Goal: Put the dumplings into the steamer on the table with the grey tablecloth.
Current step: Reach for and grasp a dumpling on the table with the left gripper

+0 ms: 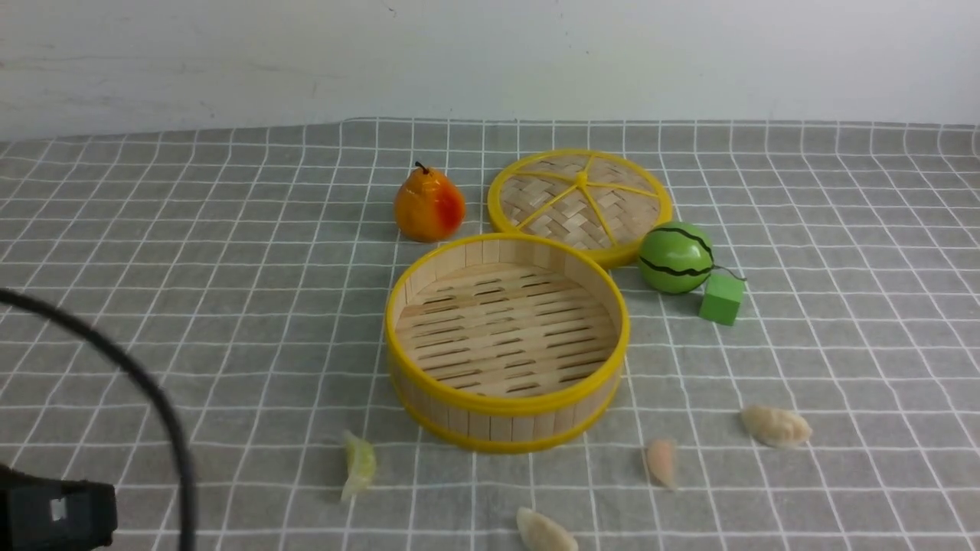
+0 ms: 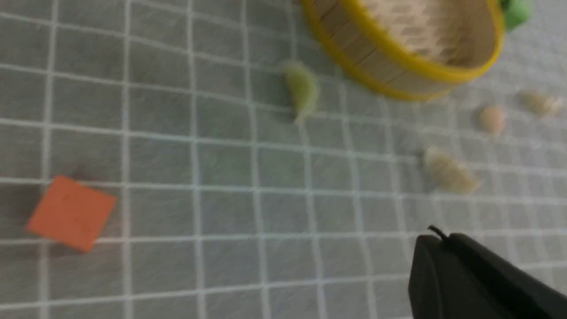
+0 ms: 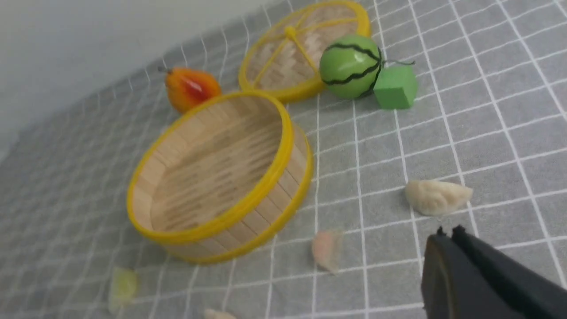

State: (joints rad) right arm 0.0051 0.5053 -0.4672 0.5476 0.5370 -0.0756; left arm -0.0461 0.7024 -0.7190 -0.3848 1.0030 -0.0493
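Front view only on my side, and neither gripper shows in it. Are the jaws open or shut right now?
Observer: The left wrist view shows the left gripper shut, holding nothing.
Operator: And the right one?
Observer: The right gripper is shut too, empty, near a cream dumpling lying on the grey tablecloth.
Operator: Anything else I miss?
Observer: An orange square block, seen only from the left wrist.

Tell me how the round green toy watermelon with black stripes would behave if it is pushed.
The round green toy watermelon would probably roll, as it looks like a smooth ball. The small green cube and the flat woven lid close beside it may block it on those sides. Its glossy skin may be slippery.
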